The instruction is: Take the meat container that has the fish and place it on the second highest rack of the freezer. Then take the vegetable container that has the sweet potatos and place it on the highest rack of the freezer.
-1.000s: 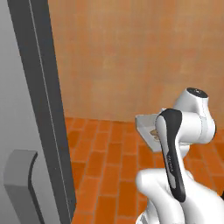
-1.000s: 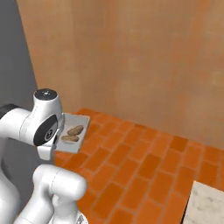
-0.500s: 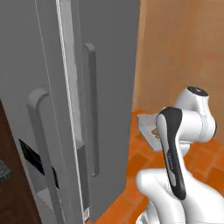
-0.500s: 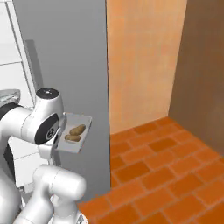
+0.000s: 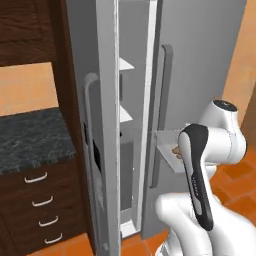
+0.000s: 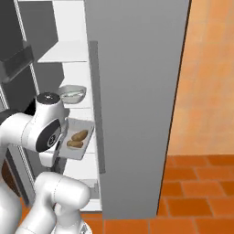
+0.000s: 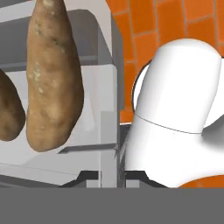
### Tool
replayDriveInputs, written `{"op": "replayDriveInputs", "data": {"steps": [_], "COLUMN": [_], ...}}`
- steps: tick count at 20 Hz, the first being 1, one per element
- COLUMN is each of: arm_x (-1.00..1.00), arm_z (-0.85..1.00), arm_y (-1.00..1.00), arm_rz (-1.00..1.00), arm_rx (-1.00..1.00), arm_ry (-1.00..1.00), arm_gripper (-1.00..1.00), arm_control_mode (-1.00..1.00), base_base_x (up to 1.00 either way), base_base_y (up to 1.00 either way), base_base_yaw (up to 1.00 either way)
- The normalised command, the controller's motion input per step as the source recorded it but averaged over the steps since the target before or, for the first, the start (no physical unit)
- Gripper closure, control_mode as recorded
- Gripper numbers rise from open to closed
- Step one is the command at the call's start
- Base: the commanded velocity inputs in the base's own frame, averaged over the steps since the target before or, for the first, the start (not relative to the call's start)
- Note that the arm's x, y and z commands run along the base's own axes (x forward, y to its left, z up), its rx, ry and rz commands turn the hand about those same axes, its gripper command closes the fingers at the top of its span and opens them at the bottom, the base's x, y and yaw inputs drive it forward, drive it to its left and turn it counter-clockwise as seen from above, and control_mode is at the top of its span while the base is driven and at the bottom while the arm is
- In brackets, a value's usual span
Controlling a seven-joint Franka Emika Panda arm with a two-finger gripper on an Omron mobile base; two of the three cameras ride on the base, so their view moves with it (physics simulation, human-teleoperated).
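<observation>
The vegetable container (image 6: 83, 149), a shallow grey tray, holds two brown sweet potatoes (image 6: 78, 135) and hangs level in front of the open freezer's middle racks. In the hand view the sweet potatoes (image 7: 54, 78) lie close up, and my gripper (image 7: 111, 177) is shut on the vegetable container's rim (image 7: 109, 131). From the left the tray (image 5: 167, 150) pokes out behind my arm. A clear bowl-like container (image 6: 72, 94), seemingly the meat container, rests on the second highest rack; its contents are too small to tell. The highest rack (image 6: 64, 52) is a white shelf above it.
A wide grey door (image 6: 137, 105) stands closed just right of the tray. From the left, another grey door with a long handle (image 5: 100, 130) stands before the gap. Dark wood drawers under a dark counter (image 5: 30, 135) lie to the left. The floor (image 6: 196, 183) is orange brick.
The whole picture has swung from wall and floor onto the freezer, so the base has turned. The tray with sweet potatoes stays held in the same place by my arm.
</observation>
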Motion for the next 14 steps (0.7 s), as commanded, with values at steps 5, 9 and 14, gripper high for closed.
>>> {"op": "replayDriveInputs", "data": {"steps": [5, 9, 14], "arm_x": [0.0, 0.0, 0.1], "arm_z": [0.0, 0.0, -0.04], "arm_y": [0.0, 0.0, -0.04], "arm_rz": [0.0, 0.0, 0.03], "arm_rx": [0.0, 0.0, 0.0], "arm_ry": [0.0, 0.0, 0.0], "arm_gripper": [1.0, 1.0, 1.0], "arm_control_mode": [1.0, 1.0, -1.0], "base_base_x": [0.08, 0.62, 0.19], "base_base_y": [-0.04, -0.27, 0.0], "base_base_yaw": [0.63, 0.53, 0.16]}}
